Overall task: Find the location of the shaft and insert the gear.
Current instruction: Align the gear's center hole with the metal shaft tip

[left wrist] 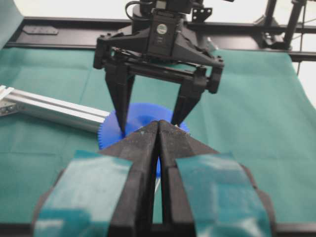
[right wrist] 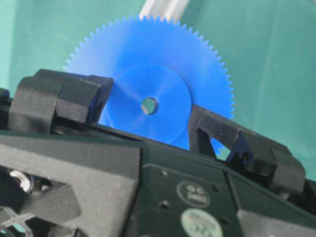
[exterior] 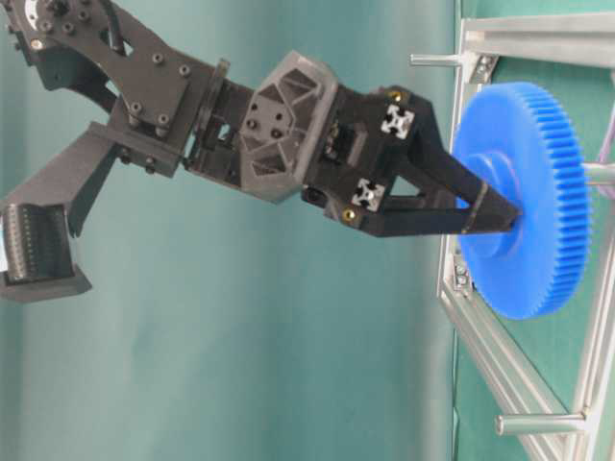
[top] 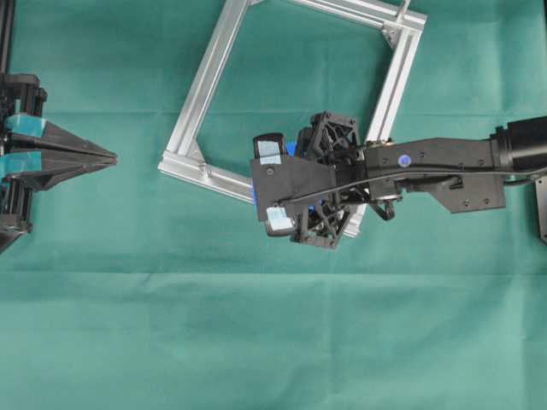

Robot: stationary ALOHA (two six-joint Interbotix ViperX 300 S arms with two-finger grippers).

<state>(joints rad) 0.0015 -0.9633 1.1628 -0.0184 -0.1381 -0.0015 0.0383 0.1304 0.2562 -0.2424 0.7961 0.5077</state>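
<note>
My right gripper is shut on the gear, a big blue toothed disc, its fingers pinching the raised hub from both sides. It carries the gear flat, a little above the cloth and the near corner of the aluminium frame. The centre hole faces the right wrist camera. A short silvery pin, the shaft, pokes out behind the disc near its middle; I cannot tell whether it enters the hole. From overhead only slivers of the gear show under the wrist. My left gripper is shut and empty at the far left.
The square frame of silver bars lies tilted on the green cloth at the top centre, with small metal posts sticking up from it. The right arm reaches in from the right edge.
</note>
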